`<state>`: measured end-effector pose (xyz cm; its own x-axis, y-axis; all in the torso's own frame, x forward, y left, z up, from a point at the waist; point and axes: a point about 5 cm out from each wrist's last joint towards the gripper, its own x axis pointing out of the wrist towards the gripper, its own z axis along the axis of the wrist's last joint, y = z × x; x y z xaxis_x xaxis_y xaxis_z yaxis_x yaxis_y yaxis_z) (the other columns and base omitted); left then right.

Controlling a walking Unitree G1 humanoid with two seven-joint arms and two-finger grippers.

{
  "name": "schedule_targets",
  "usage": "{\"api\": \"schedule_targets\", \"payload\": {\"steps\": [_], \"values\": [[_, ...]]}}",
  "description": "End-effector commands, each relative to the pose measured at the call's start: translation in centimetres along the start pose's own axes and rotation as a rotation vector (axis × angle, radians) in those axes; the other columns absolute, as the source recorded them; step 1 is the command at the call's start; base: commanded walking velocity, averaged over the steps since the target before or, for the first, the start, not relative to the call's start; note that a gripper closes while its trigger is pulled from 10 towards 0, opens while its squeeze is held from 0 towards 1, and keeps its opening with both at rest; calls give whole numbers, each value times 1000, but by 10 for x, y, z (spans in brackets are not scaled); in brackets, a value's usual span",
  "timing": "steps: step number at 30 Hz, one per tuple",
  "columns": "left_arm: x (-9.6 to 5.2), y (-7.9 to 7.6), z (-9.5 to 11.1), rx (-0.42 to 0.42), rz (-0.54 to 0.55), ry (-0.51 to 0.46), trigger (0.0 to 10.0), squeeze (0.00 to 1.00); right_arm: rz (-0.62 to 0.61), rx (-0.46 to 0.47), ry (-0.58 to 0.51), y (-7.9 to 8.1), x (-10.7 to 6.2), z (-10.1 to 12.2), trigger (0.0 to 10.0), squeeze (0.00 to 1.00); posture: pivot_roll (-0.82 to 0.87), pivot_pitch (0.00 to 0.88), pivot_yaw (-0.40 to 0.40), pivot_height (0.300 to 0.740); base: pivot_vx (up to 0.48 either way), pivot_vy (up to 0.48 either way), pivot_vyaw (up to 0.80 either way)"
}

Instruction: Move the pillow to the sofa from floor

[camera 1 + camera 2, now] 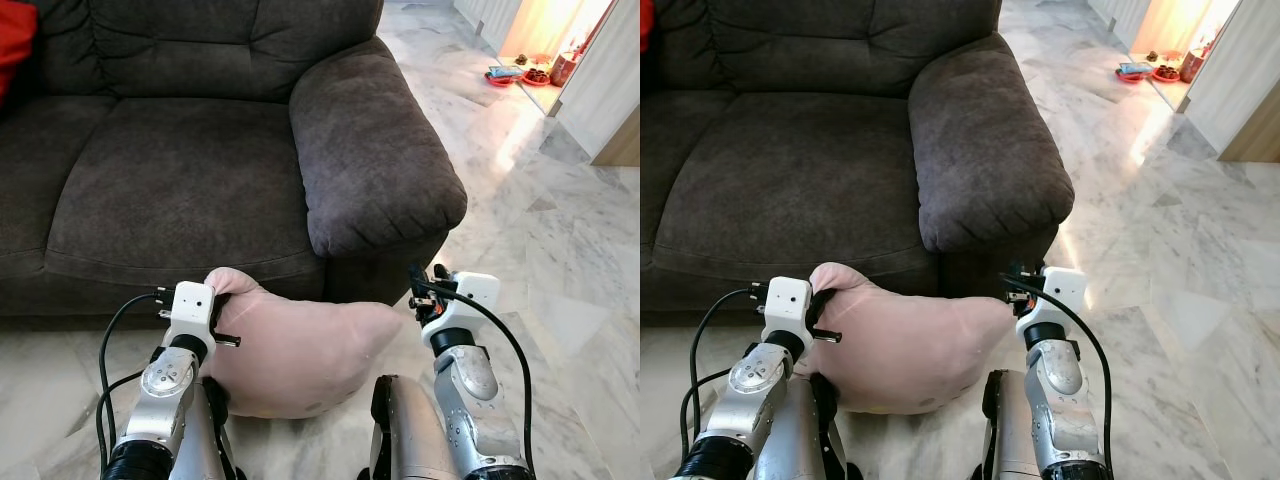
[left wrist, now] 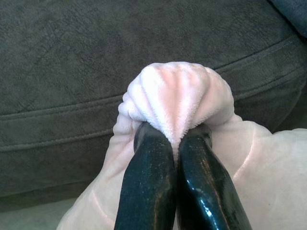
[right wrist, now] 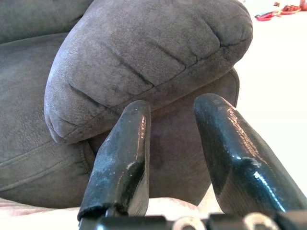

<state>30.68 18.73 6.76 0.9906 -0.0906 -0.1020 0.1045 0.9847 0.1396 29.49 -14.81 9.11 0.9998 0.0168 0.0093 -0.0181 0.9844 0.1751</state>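
Observation:
A pale pink pillow [image 1: 300, 350] hangs just in front of the dark grey sofa [image 1: 180, 190], below its seat cushion and close to the armrest. My left gripper [image 2: 175, 141] is shut on a bunched corner of the pillow [image 2: 177, 96], with the soft fabric puffing out beyond the fingertips. My right gripper [image 3: 172, 112] is open with nothing between its fingers. It points at the sofa's armrest [image 3: 144, 57], beside the pillow's right end.
A red cushion [image 1: 15, 40] lies at the sofa's far left. Pale marble floor [image 1: 560, 250] spreads to the right. Small red items [image 1: 520, 75] sit on the floor by a lit doorway at the far right.

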Motion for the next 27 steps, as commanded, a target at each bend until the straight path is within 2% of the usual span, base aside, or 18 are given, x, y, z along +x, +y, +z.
{"api": "schedule_targets", "payload": {"steps": [1, 27], "values": [[13, 11, 58, 31, 50, -245, 10000, 0, -14, 0, 7, -4, 0, -2, 10000, 0, 5, 0, -48, 498, 0, 0, 0], [13, 11, 58, 27, 55, -243, 10000, 0, -16, -4, 3, -5, 1, -2, 10000, 0, 4, 0, -52, 498, 0, 0, 0]]}}
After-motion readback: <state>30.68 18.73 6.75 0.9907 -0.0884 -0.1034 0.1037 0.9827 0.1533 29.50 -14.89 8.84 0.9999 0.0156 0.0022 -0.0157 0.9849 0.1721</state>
